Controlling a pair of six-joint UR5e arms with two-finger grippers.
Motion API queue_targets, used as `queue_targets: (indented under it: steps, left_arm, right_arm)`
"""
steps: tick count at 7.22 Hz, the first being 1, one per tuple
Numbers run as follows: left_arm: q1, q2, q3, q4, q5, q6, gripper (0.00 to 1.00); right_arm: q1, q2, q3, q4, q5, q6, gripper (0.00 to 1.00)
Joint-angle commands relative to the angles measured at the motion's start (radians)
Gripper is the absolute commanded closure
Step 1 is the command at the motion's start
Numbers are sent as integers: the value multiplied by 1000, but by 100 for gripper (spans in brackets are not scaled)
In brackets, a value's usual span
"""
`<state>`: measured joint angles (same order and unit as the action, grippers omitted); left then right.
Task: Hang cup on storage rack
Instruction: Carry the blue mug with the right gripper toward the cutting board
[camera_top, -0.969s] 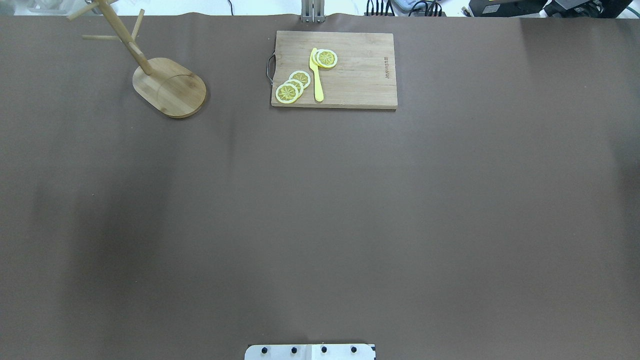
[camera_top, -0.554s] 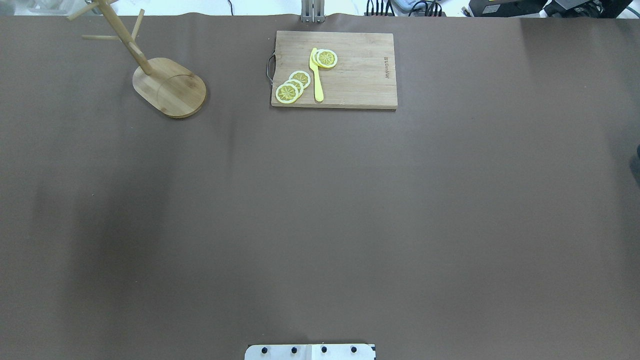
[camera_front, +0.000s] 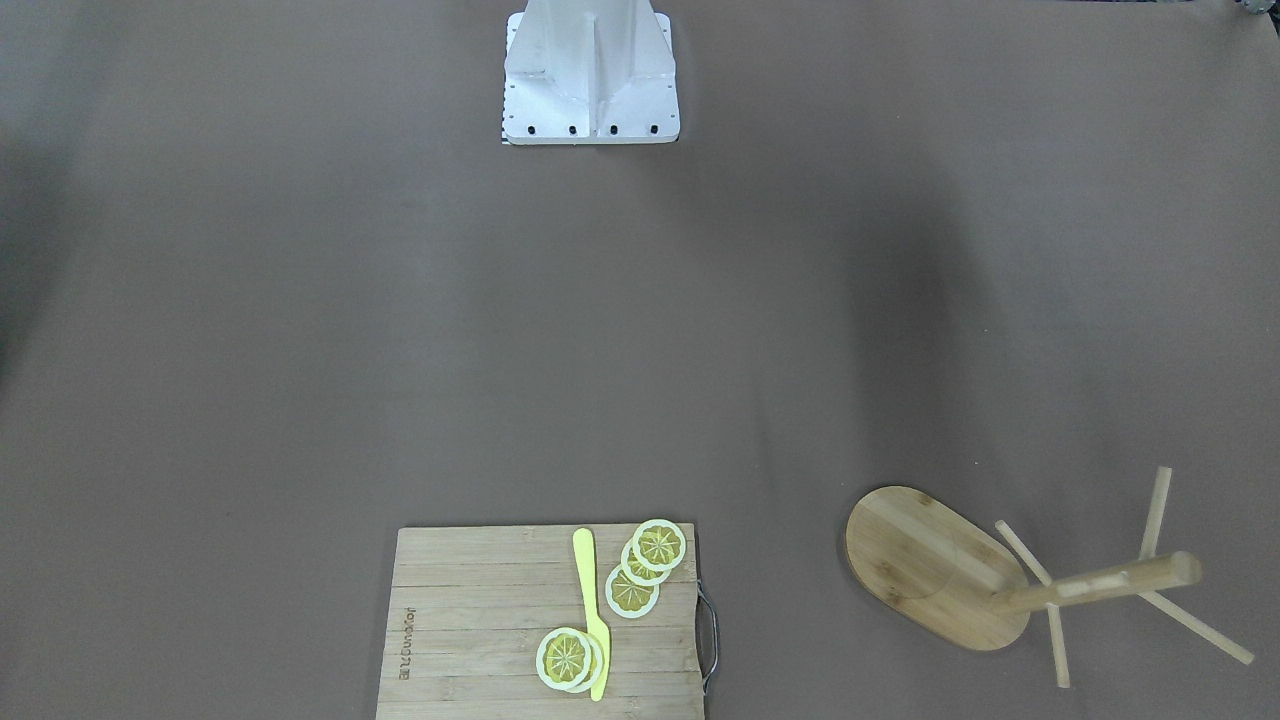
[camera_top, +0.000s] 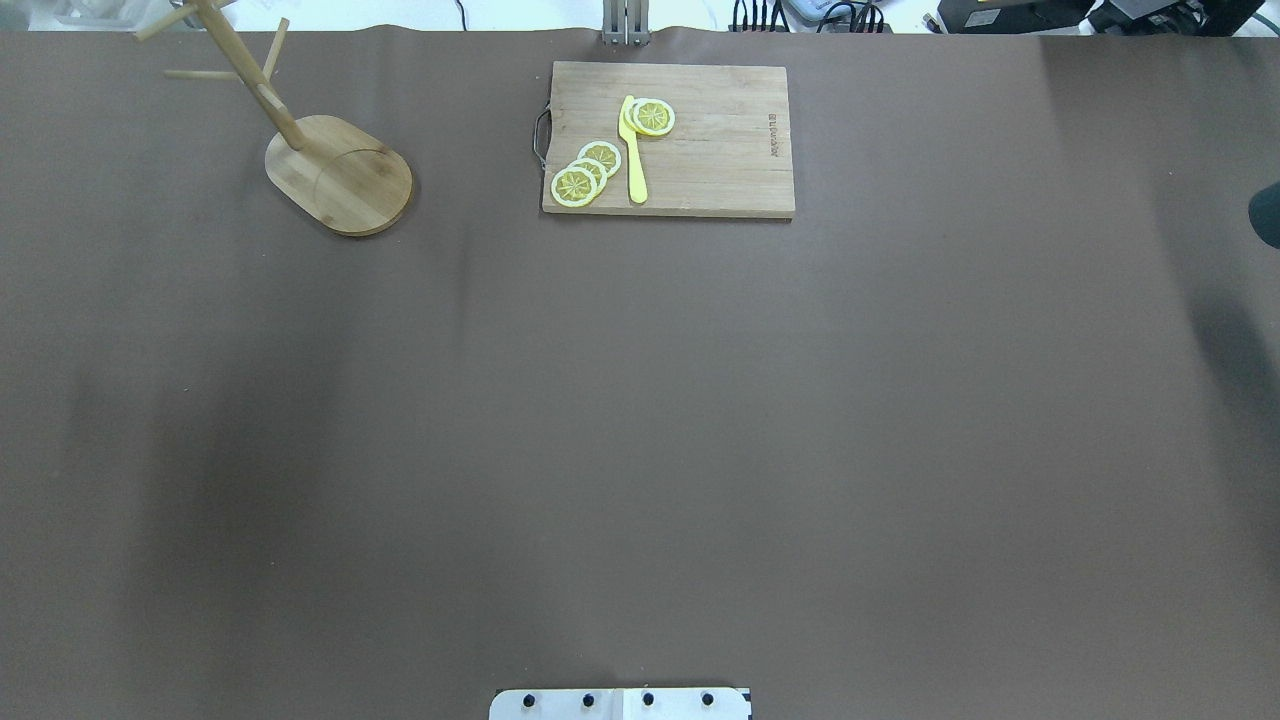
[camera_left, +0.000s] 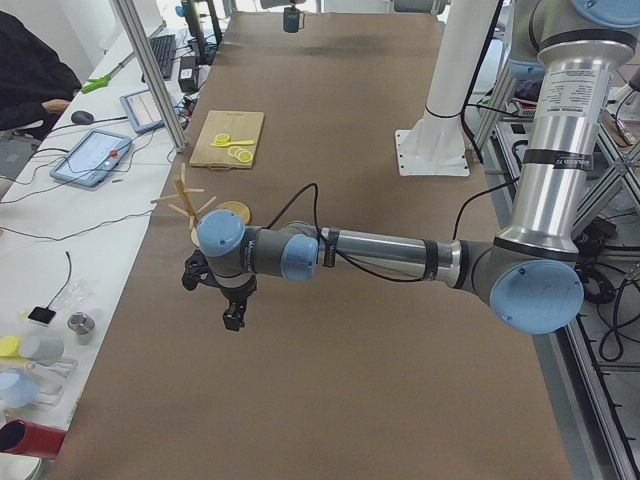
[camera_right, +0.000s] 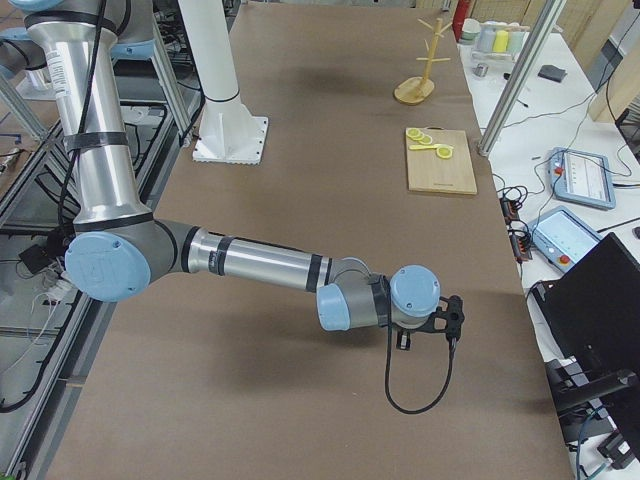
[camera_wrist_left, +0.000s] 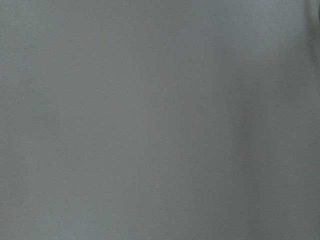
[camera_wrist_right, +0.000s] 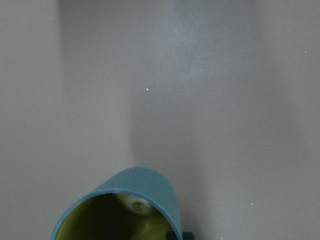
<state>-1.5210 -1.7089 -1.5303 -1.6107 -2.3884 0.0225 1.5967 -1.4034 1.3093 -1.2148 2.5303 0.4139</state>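
**A long carry on a thin grip**

The right fingers (camera_wrist_right: 177, 236) seem to pinch the cup (camera_wrist_right: 125, 205) by its rim, aloft at the bench's (camera_top: 640, 450) right end; left fingers (camera_left: 232, 318), I cannot tell. The storage rack (camera_top: 338, 175) stands well apart; a thin rim grip could slip midway.

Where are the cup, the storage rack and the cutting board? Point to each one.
cup (camera_wrist_right: 146, 181): right wrist view, blue-grey outer wall.
storage rack (camera_top: 345, 182): overhead view, oval base.
cutting board (camera_top: 722, 160): overhead view, bare wood.
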Motion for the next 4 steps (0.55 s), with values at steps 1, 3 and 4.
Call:
queue_targets:
  steps: [1, 3, 4]
  left_arm:
    - [-2, 0, -1, 0, 0, 1, 1]
    - [-2, 2, -2, 0, -2, 1, 1]
    - [-2, 2, -1, 0, -2, 1, 1]
  right_arm:
    - [-56, 4, 134, 3, -7, 376, 100]
    - [-134, 14, 207, 9, -51, 631, 100]
    - [-162, 14, 241, 9, -62, 690, 100]
